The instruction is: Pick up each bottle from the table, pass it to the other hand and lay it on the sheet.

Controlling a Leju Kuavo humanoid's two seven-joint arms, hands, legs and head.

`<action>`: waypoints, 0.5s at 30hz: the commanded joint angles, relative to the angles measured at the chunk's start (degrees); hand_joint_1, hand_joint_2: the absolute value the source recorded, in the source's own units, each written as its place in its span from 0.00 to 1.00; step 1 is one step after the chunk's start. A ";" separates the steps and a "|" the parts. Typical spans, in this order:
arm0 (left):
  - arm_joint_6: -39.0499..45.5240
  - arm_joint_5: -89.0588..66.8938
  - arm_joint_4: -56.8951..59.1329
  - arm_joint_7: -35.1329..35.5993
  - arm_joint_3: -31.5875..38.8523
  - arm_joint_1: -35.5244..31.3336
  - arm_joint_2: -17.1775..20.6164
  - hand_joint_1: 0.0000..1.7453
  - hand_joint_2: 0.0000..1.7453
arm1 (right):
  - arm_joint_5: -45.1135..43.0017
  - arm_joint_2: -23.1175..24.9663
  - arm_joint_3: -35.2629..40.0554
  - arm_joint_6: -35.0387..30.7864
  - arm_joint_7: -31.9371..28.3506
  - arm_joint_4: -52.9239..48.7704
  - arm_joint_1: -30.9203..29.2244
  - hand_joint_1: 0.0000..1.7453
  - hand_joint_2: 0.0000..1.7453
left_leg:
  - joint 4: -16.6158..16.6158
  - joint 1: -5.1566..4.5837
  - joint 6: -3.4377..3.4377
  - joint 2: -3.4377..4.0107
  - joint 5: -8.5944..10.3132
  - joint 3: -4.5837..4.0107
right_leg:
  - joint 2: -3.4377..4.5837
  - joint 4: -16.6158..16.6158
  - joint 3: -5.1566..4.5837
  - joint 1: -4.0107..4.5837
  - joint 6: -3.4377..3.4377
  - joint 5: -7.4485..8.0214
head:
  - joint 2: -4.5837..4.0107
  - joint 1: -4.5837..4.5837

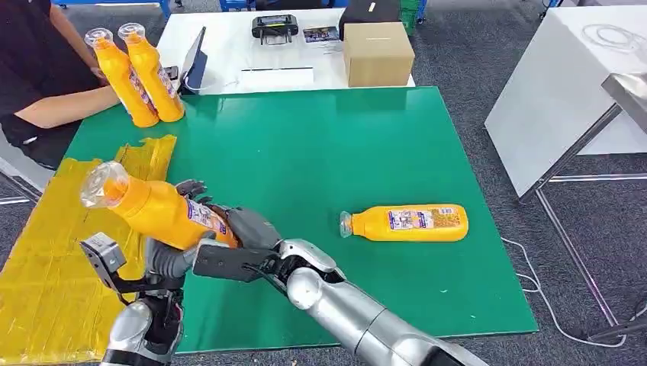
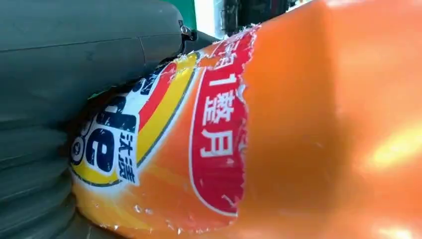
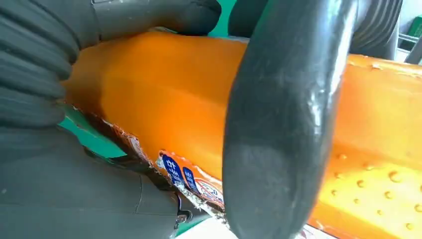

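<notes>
Bottle: tilted, above the surface's near-left corner, beside the sheet.
Left hand: grips its body.
Right hand: fingers wrapped around its base.

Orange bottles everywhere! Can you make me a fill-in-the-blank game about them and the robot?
1. The bottle in the robot's hands is held over the edge of the ____ sheet.
2. The bottle lying on its side rests on the ____ mat.
3. Near the person's arm stand ____ upright bottles.

Missing words: yellow; green; two
</notes>
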 commanded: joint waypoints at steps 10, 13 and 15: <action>-0.59 -1.03 1.30 -0.09 -1.52 -4.86 -1.51 1.00 1.00 | 0.23 -0.37 7.62 0.34 -0.64 2.66 0.65 1.00 1.00 | 0.00 0.08 0.03 -0.25 -0.09 0.21 | -0.30 -0.10 0.35 0.10 -0.06 -0.14 | 0.00 0.02; -0.75 -1.11 1.19 -0.25 -1.46 -4.95 -1.23 1.00 1.00 | -0.07 -0.73 6.85 -0.04 -0.73 2.85 0.40 1.00 1.00 | -0.02 0.06 0.02 -0.23 -0.04 0.14 | -0.27 -0.08 0.25 0.07 -0.05 -0.09 | 0.00 0.02; -0.79 -1.28 1.05 -0.40 -1.32 -5.05 -0.90 1.00 1.00 | -0.20 -1.04 6.31 -0.35 -0.79 2.86 0.14 1.00 1.00 | -0.01 0.04 0.01 -0.18 -0.01 0.07 | -0.21 -0.06 0.15 0.05 -0.04 -0.05 | 0.00 0.02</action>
